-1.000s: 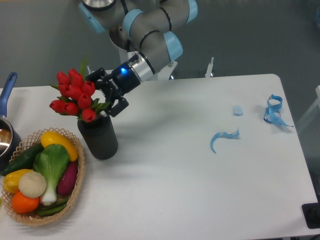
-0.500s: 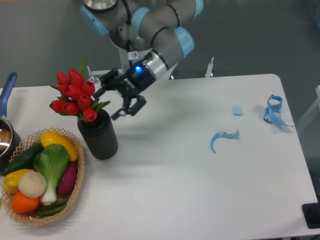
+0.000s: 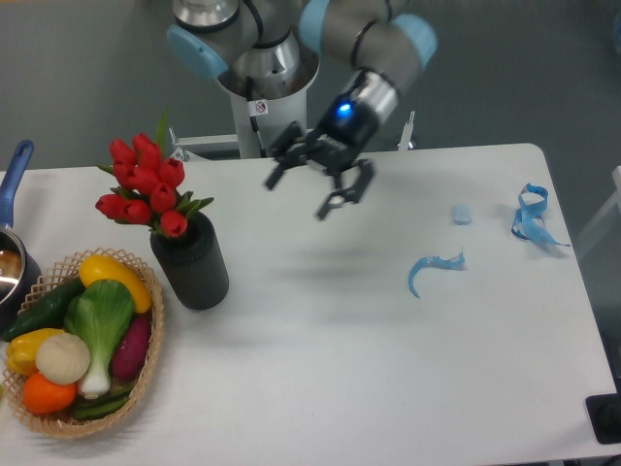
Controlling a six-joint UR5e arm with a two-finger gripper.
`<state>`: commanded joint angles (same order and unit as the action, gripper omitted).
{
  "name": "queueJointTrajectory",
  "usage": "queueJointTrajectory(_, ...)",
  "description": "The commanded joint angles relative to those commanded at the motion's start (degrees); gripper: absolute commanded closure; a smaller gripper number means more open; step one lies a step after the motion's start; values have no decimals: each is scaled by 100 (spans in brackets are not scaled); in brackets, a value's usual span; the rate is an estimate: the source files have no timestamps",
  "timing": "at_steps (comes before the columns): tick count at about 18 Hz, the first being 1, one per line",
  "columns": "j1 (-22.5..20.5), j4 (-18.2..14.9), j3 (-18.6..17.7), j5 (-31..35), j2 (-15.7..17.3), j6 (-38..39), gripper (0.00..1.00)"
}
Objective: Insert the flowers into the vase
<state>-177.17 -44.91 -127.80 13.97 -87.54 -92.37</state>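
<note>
The red tulip flowers with green leaves stand upright in the black ribbed vase at the left of the white table. My gripper hangs above the table's middle back, well to the right of the vase and apart from it. Its fingers are spread open with nothing between them.
A wicker basket of colourful vegetables sits at the front left, just beside the vase. A blue-handled pot is at the left edge. Blue ribbon scraps and a small blue piece lie on the right half.
My gripper has let go of the flowers and moved right and up, away from the vase. The flowers stay in the vase.
</note>
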Motion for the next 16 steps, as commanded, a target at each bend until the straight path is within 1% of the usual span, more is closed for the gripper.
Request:
queueJointTrajectory(1, -176, -9, 105, 0, -52, 0, 0)
queueJointTrajectory(4, -362, -18, 615, 298, -456, 96, 0)
queueJointTrajectory(6, -406, -18, 975, 753, -693, 167, 0)
queueJointTrajectory(7, -450, -18, 1142, 1121, -773, 184, 0)
queueJointTrajectory(9, -468, -26, 1432, 2104, -966, 193, 0)
queueJointTrajectory(11, -407, -35, 1713, 3438, -1220, 316, 0)
queueJointTrajectory(12, -319, -53, 1924, 4028, -1370, 473, 0)
queueJointTrajectory(14, 5, -62, 2311, 5031, -1677, 956, 0)
queueJointTrajectory(15, 59, -70, 2443, 5480, -1748, 1045, 0)
queueJointTrajectory(16, 94, -53, 2514, 5893, -1740, 1002, 0)
